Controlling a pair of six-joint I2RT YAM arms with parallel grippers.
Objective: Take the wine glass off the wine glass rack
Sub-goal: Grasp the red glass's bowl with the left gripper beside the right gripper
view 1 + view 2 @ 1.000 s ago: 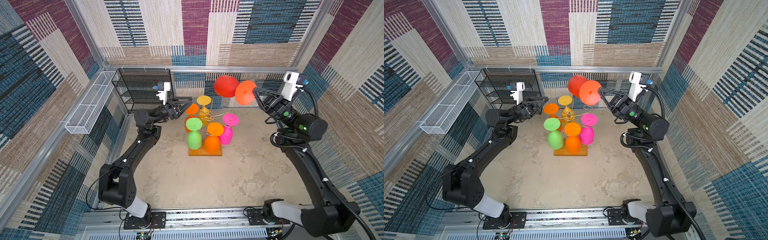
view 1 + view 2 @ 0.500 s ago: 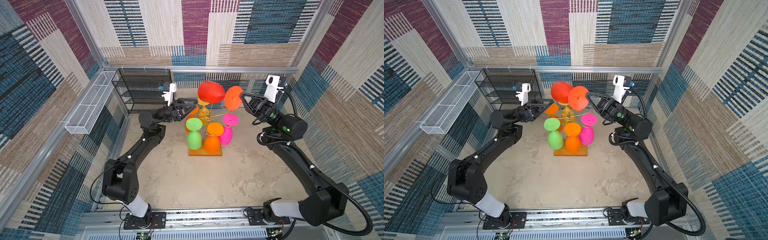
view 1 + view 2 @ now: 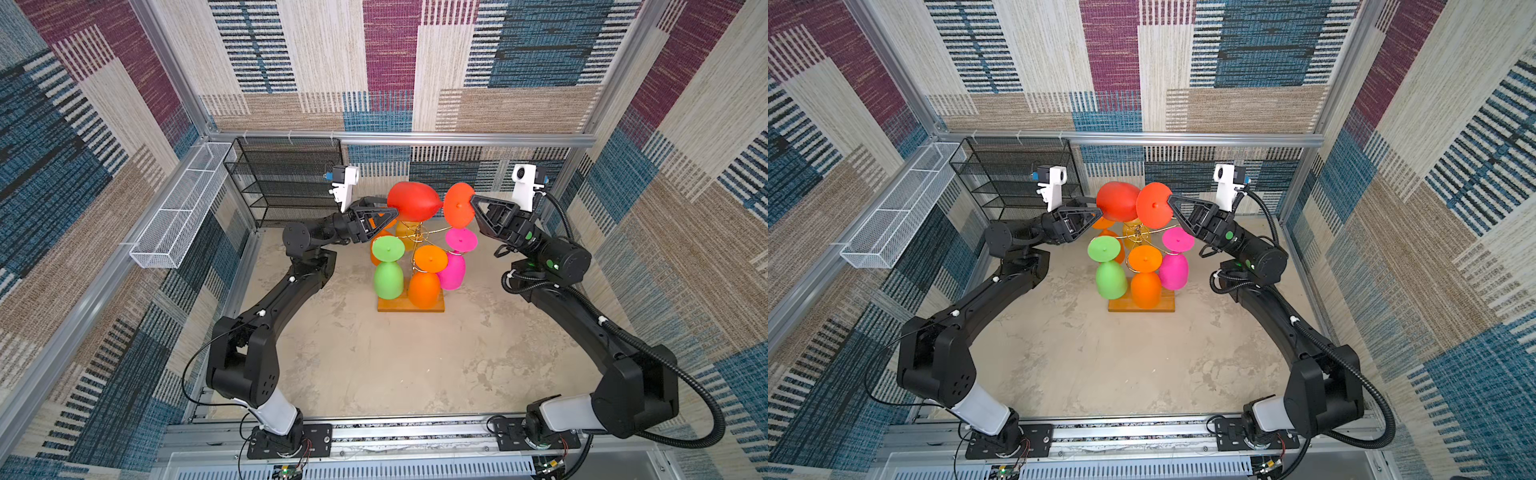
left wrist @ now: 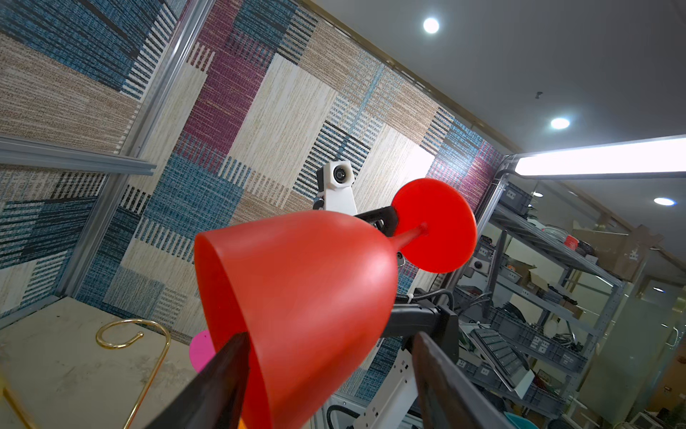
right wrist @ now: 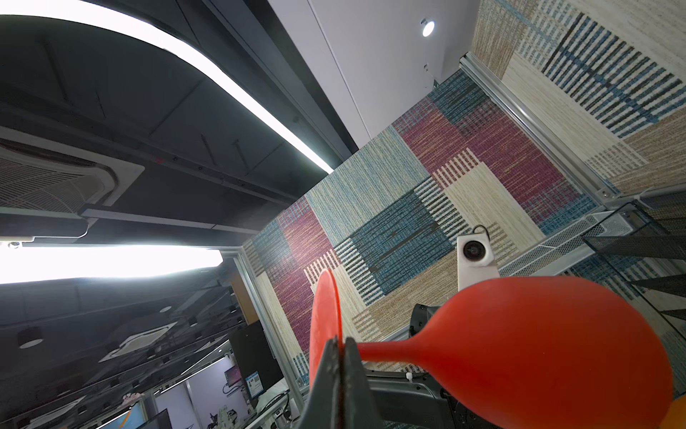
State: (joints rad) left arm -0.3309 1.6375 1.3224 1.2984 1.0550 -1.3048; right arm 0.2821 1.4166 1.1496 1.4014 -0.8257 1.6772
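Observation:
The red wine glass lies sideways in the air above the wine glass rack, a gold wire stand on a wooden base. My right gripper is shut on the rim of the glass's round foot. My left gripper is open and straddles the bowl. One finger touches the bowl; the other finger stands apart from it. An empty gold scroll arm shows below.
Green, orange, pink and yellow glasses hang upside down on the rack. A black mesh shelf unit stands at the back left, with a long white mesh basket on the left wall.
The right gripper carried the red glass leftward to above the rack. The left gripper moved level to meet it; the bowl now sits between its jaws, which have narrowed a little.

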